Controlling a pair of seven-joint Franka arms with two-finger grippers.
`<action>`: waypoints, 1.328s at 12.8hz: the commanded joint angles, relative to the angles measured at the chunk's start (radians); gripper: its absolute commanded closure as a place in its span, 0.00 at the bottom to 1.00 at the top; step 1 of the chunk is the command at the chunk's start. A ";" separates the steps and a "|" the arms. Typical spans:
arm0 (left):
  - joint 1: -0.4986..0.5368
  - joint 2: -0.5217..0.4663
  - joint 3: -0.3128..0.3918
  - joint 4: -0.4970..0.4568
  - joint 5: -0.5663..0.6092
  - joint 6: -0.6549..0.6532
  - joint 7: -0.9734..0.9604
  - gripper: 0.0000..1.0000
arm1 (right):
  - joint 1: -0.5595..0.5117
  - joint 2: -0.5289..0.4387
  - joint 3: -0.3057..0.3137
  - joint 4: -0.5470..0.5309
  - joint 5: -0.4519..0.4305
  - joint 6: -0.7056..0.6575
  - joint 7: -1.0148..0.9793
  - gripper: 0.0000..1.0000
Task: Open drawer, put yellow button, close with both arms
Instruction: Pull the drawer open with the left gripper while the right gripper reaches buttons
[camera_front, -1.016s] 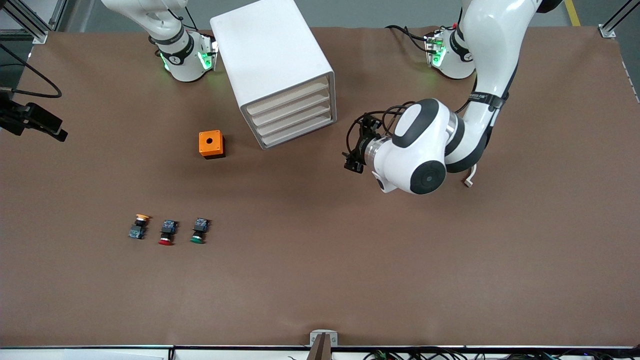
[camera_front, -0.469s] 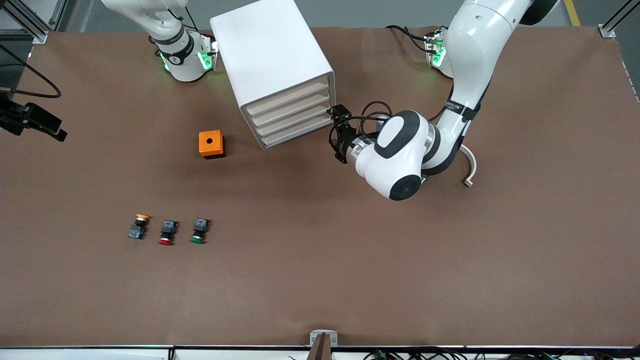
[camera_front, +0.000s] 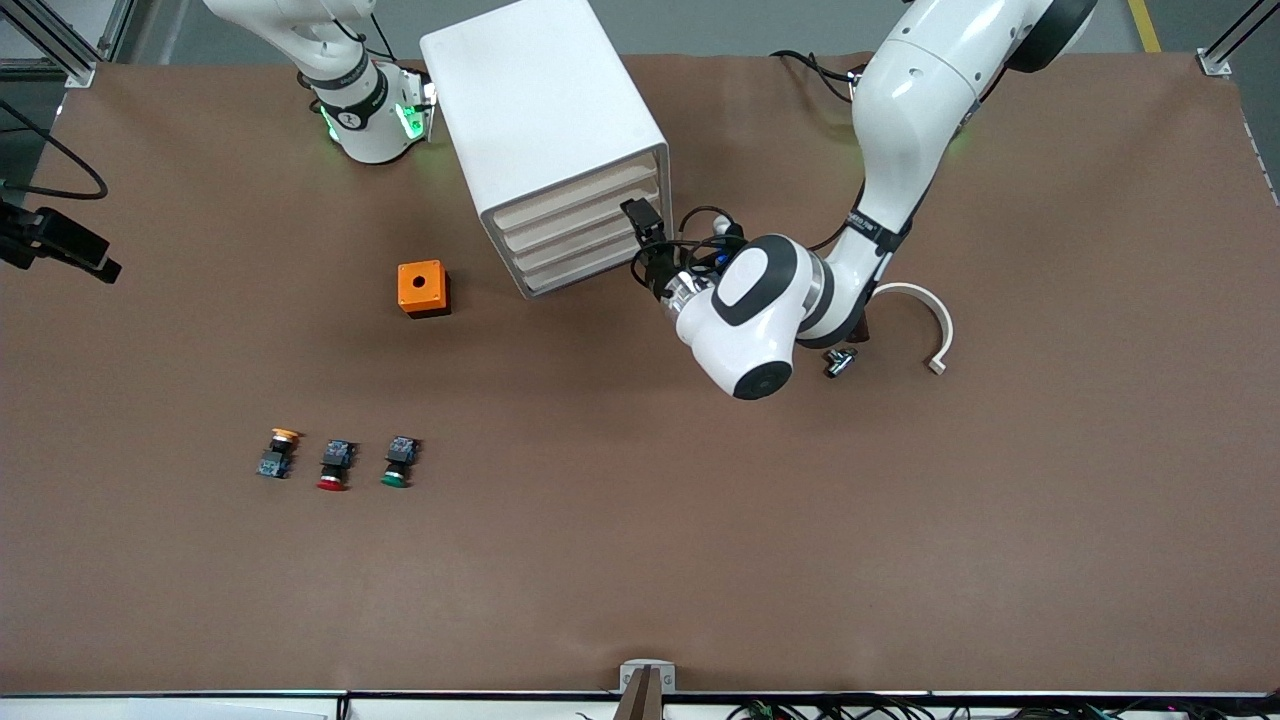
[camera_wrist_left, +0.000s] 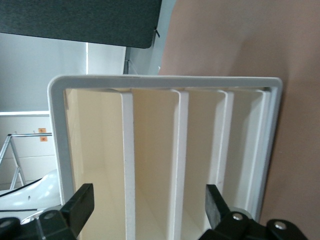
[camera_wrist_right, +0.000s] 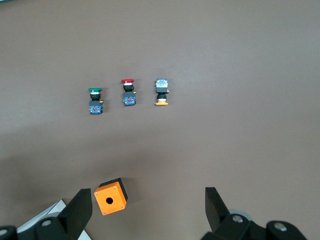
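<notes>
The left gripper (camera_front: 643, 232) stands just in front of the cabinet (camera_front: 545, 120), fingers spread wide, blocking that end of the drawer (camera_front: 574, 198) fronts. Bare table surrounds the yellow button (camera_front: 279, 452), except the red button (camera_front: 335, 465) just beside it. The orange box (camera_front: 423, 288) stands between buttons and cabinet.

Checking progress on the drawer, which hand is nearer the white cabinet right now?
Left. The left hand is at the cabinet front, open; the right hand hangs over the table off to the side of the orange box.

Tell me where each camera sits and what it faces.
Front: high across the table, facing both arms; left gripper at the cabinet.
Left wrist: faces the cabinet's drawer fronts; own open fingers show.
Right wrist: high, looking down on the yellow button; own open fingers show.
Shared: orange box, front and right wrist.
</notes>
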 joint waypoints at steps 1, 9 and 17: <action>-0.033 0.014 0.002 0.012 -0.028 -0.013 -0.019 0.11 | -0.024 0.016 0.016 -0.007 0.017 0.013 -0.020 0.00; -0.093 0.057 -0.008 0.014 -0.129 -0.016 -0.011 0.52 | -0.024 0.257 0.016 -0.153 0.018 0.431 -0.011 0.00; -0.025 0.051 0.006 0.020 -0.180 -0.013 0.030 1.00 | -0.059 0.536 0.019 -0.183 0.017 0.758 -0.027 0.00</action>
